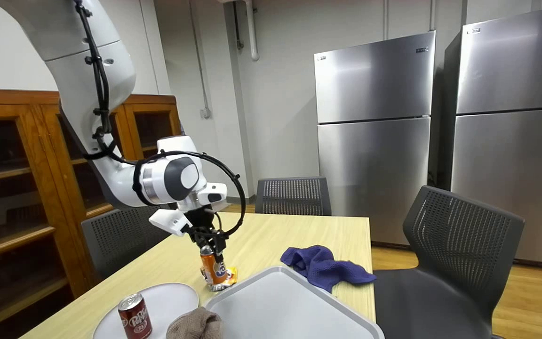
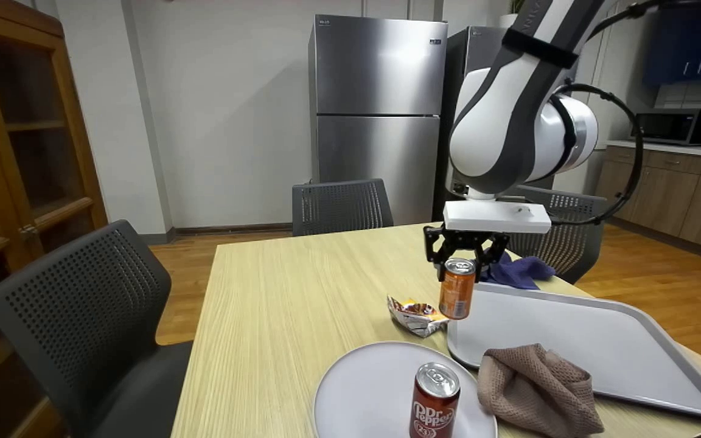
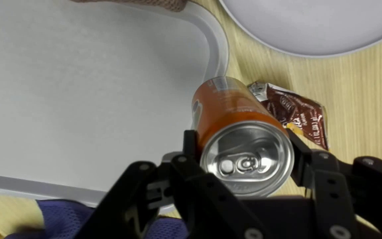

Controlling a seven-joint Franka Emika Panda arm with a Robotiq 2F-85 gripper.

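Observation:
An orange soda can (image 3: 230,99) is gripped between the two black fingers of my gripper (image 3: 242,146), one on each side just under its silver lid. In both exterior views the orange can (image 2: 457,292) hangs below the gripper (image 2: 460,272), nearly upright. It appears lifted a little off the table, by the near corner of a grey tray (image 2: 569,334). Beside the can lies a crumpled snack wrapper (image 2: 418,317), brown with yellow and silver parts (image 3: 297,113). In an exterior view the can (image 1: 213,268) partly covers that wrapper (image 1: 231,277).
A round plate (image 2: 356,383) bears a Dr Pepper can (image 2: 434,404). A brown cloth (image 2: 536,389) lies between plate and tray, over the tray's edge. Across the tray is a purple cloth (image 1: 327,266). Chairs (image 1: 459,245) stand around the wooden table (image 2: 277,292).

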